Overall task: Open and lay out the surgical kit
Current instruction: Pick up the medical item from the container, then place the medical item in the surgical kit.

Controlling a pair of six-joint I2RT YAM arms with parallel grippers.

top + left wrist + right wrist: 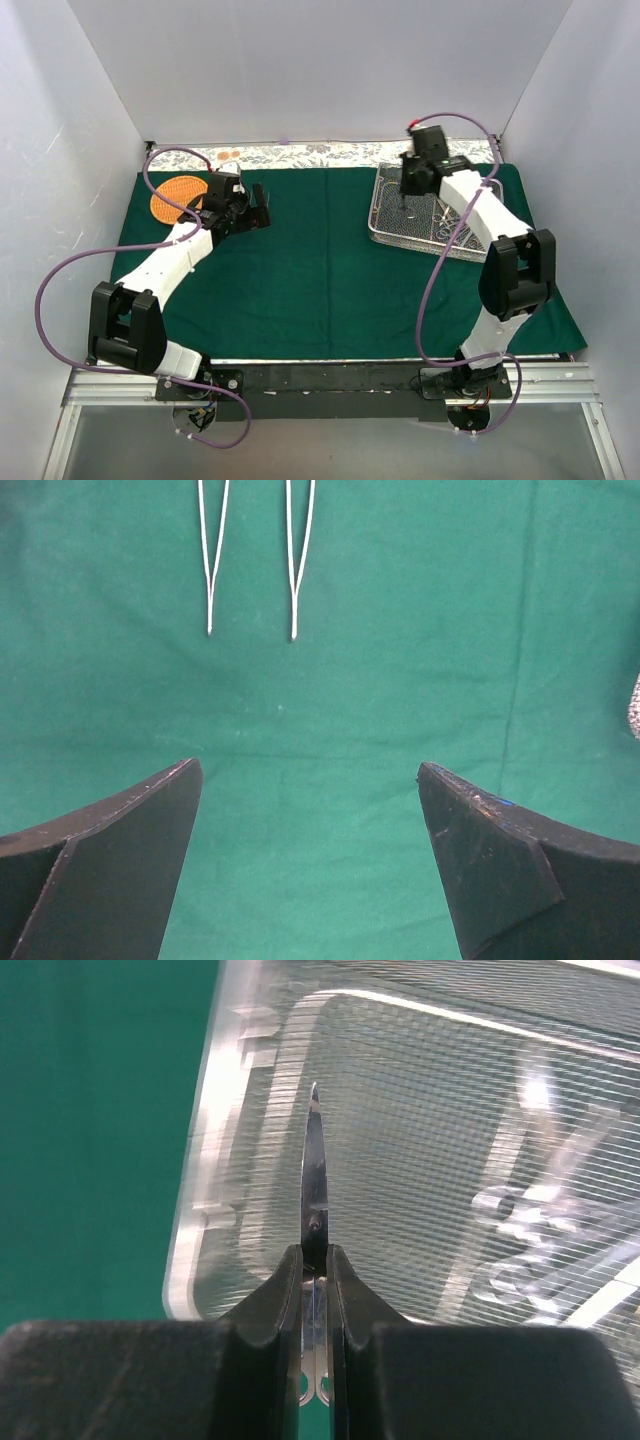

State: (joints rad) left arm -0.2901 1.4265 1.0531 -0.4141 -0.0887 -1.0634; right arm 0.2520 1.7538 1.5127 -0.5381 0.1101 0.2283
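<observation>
The dark green cloth point(330, 270) lies spread flat over the table. At its back right stands the silver wire-mesh tray point(388, 232), with several steel instruments point(530, 1250) blurred inside it. My right gripper point(405, 192) hangs over the tray's left part, shut on a pair of small scissors point(314, 1170) whose blades point away from the wrist; the pads point(285, 1285) clamp it just behind the pivot screw. My left gripper point(308, 770) stands open and empty above bare cloth at the left. Two thin tweezers point(212, 560) point(298, 560) lie side by side on the cloth ahead of it.
A round woven orange mat point(176, 198) sits at the back left, partly off the cloth point(400, 680). A patterned strip point(320, 152) runs along the back edge. White walls close in three sides. The tray's rim point(195, 1230) borders green cloth on its left.
</observation>
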